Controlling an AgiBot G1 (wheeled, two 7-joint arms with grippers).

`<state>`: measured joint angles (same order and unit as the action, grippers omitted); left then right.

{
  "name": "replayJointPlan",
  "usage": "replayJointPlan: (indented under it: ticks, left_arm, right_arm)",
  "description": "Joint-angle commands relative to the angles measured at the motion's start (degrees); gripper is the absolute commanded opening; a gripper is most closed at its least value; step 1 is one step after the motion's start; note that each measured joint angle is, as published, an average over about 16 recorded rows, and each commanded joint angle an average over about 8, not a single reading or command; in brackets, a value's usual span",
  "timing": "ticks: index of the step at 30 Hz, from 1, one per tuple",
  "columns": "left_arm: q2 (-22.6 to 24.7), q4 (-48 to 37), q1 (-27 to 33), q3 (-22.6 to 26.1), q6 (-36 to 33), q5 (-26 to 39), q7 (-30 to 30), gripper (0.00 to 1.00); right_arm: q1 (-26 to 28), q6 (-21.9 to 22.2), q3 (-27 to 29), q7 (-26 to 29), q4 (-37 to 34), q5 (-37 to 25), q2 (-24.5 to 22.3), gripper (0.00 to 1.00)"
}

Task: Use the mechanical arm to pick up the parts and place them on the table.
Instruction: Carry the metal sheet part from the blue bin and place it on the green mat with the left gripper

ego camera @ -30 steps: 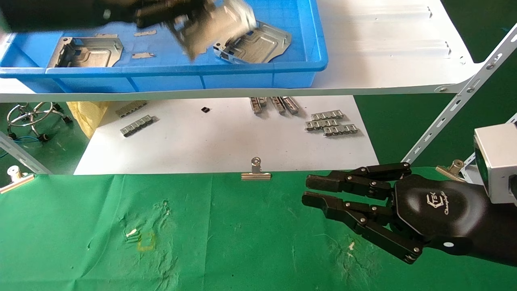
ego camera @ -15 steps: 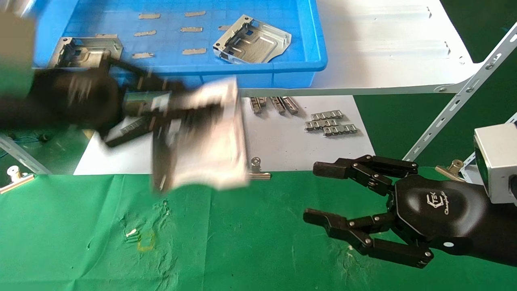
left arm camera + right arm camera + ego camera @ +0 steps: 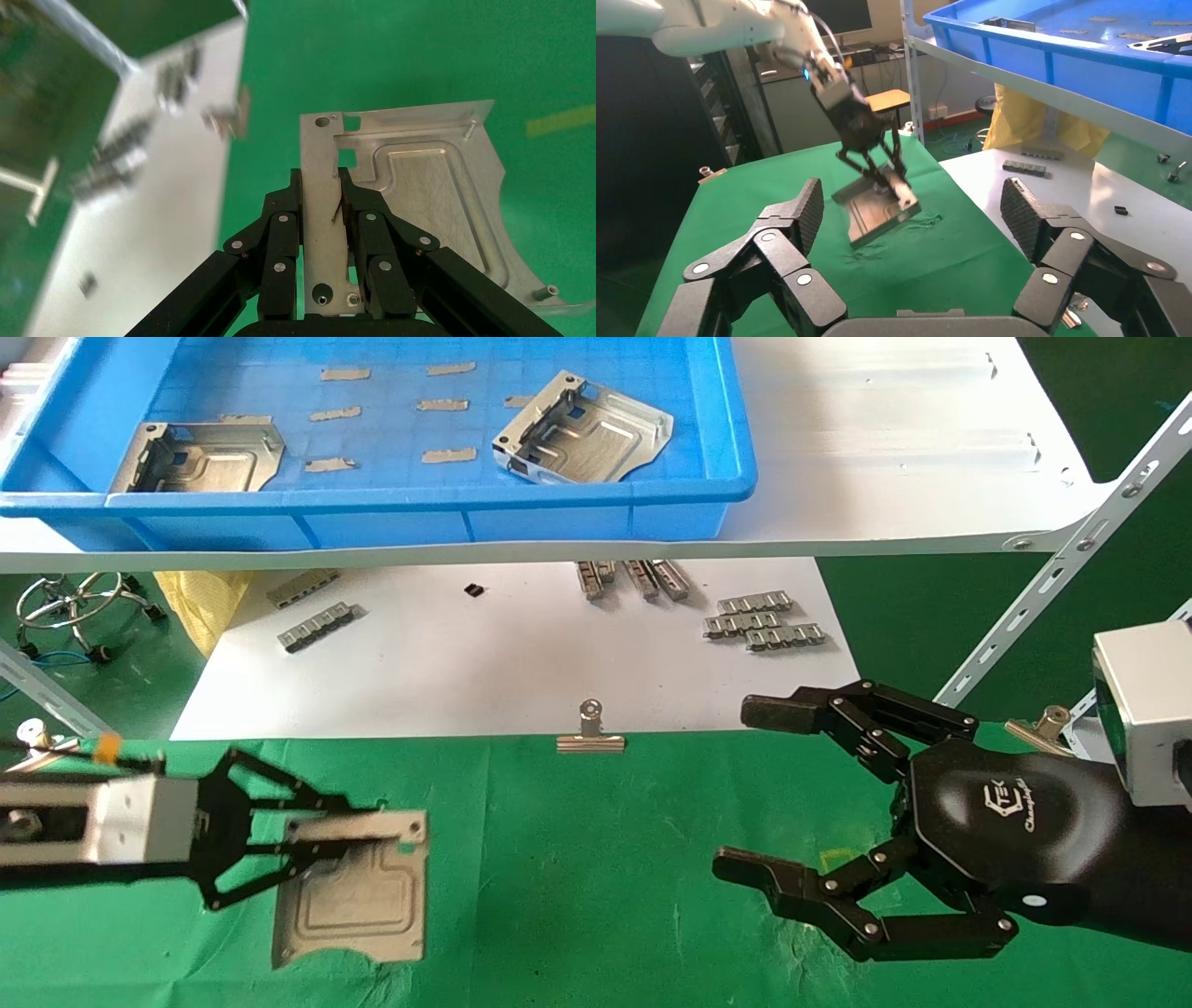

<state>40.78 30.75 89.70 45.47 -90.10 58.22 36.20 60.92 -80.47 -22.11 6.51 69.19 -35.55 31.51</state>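
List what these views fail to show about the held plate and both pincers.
- Whether the plate touches the green cloth: no view settles it; the right wrist view shows it tilted.
- The plate's underside: faces away in every view.
- The plate's strip under the left pincer: partly covered by its fingers in the left wrist view.
- Right pincer: its wrist is cut off by the head view's right edge.

green table [image 3: 577, 859], binder clip [image 3: 589, 735] at edge
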Motion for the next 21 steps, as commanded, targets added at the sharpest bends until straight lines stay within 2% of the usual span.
replayJointPlan:
  ticks: [1,11,12,19,21]
  left_arm:
    - [0.62,-4.40,-0.74,0.66,0.04,0.86,3.46,0.00]
    - [3.07,-12.99,0.39,3.10,0.93,3.59,12.57,0.01]
    - [3.34,-13.65,0.59,3.27,0.94,3.84,13.29,0.10]
    - [5.23,-17.47,2.14,4.67,0.76,5.64,16.17,0.96]
    - [5.72,-18.48,2.52,4.89,1.02,5.93,16.89,1.00]
  right_arm:
    - [0.00,0.00,0.00,0.00,0.00,0.00,0.00,1.00]
    - [0.00,0.00,0.00,0.00,0.00,0.00,0.00,1.00]
    - [0.00,0.00,0.00,0.00,0.00,0.00,0.00,1.00]
    - [0.00,0.00,0.00,0.00,0.00,0.00,0.00,1.00]
    - [0.00,0.00,0.00,0.00,0.00,0.00,0.00,1.00]
